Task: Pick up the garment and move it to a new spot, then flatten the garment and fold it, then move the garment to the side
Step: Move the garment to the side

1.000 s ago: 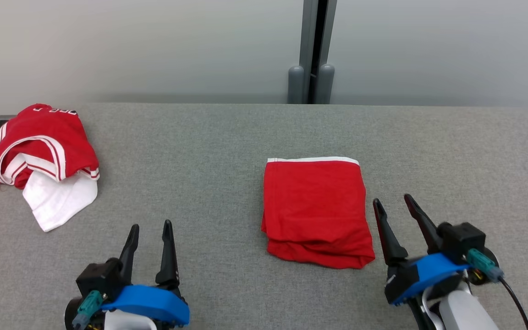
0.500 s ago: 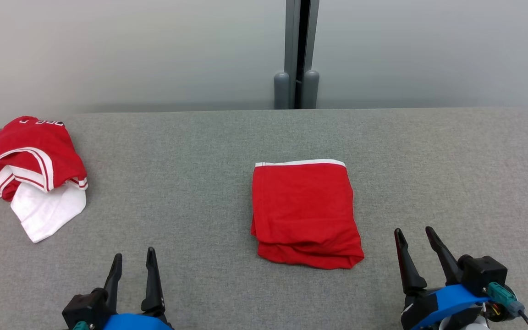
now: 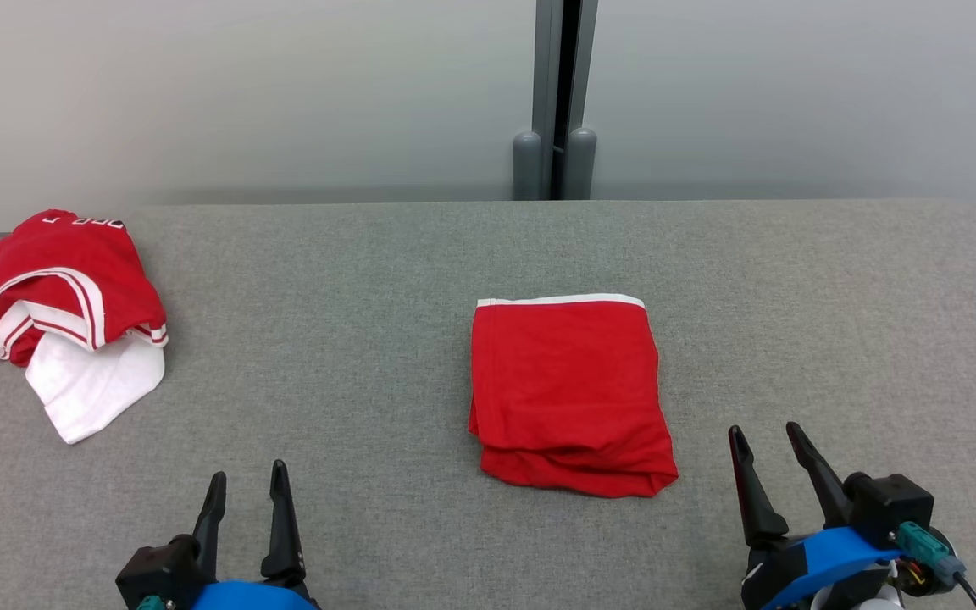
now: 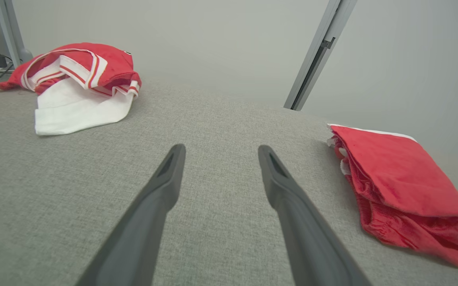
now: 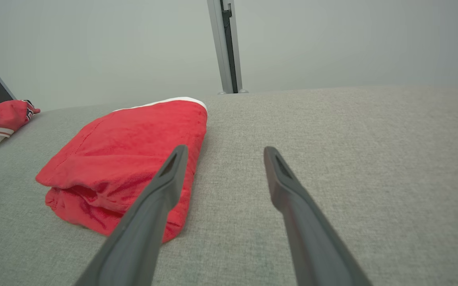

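Folded red garment (image 3: 568, 394): lies flat on the grey cloth-covered table (image 3: 369, 271) as a tidy rectangle. A white band runs along its far edge and the bunched fold layers face the near edge. Nothing touches it.

Right gripper (image 3: 764, 430): low at the near edge of the table, fingers pointing away from the robot. The jaws are spread wide with nothing between them. The garment lies just ahead and to the left of its fingertips, its near corner close to the left finger with a strip of bare cloth between. In the right wrist view that finger crosses the garment's edge, but the head view shows them apart.

Left gripper (image 3: 248, 471): jaws likewise wide apart and empty, hovering over bare table. The folded garment sits ahead and to its right, well apart.

Crumpled red-and-white heap of clothing (image 3: 56, 288): far ahead and to the left of the left gripper, near the table's corner, well clear of the folded piece. Something pale peeks out beside it at the frame edge, too cut off to identify.

Grey upright post (image 3: 564, 93): stands against the wall beyond the table's far edge, straight past the garment.
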